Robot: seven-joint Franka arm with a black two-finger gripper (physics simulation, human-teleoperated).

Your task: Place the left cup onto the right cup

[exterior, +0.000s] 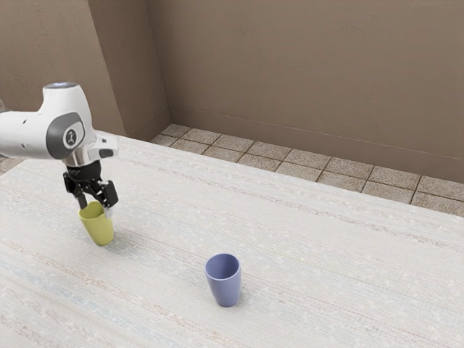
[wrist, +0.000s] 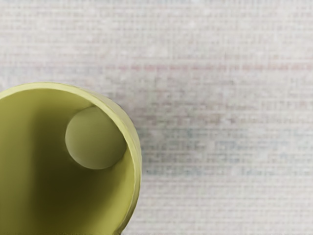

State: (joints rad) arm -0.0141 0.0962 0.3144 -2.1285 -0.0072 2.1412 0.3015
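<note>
A white robot arm (exterior: 43, 134) reaches in from the left over a pale woven-looking tabletop (exterior: 326, 246). Its black hand (exterior: 94, 203) sits at the rim of a yellow-green cup (exterior: 97, 226), which stands on the left side of the tabletop. Whether the hand grips the cup cannot be told. A blue cup (exterior: 223, 279) stands upright to the right and nearer, well apart from the yellow-green cup. From the wrist, the yellow-green cup (wrist: 49, 196) shows its hollow inside, just under the hand, with bare tabletop (wrist: 220, 122) beside it.
</note>
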